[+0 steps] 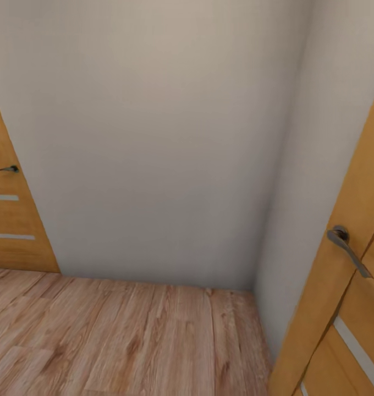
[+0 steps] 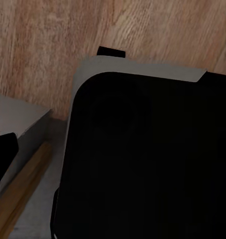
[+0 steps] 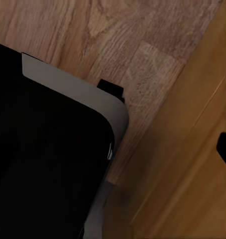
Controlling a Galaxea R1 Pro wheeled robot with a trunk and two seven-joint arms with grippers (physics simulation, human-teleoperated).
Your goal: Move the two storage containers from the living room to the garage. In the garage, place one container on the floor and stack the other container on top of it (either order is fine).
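Facing a bare grey wall (image 1: 154, 137) in a corner between two wooden doors (image 1: 341, 286), over plank floor (image 1: 126, 341); no containers visible. Left wrist: dark robot base (image 2: 142, 159) above planks. Right wrist: same base beside a door. Fingers spread wide, both grippers open. Judgement: bins likely rigid, light; grip rims.

Head cam: high, pitched down into a wall corner (image 1: 253, 286), wood doors at the left (image 1: 11, 220) and right (image 1: 346, 275) edges. Both wrist cams: close, aimed down past the robot's black base (image 2: 142, 159) (image 3: 43, 149) at the plank floor (image 1: 126, 335) (image 2: 53, 40) (image 3: 117, 35), common to all three.
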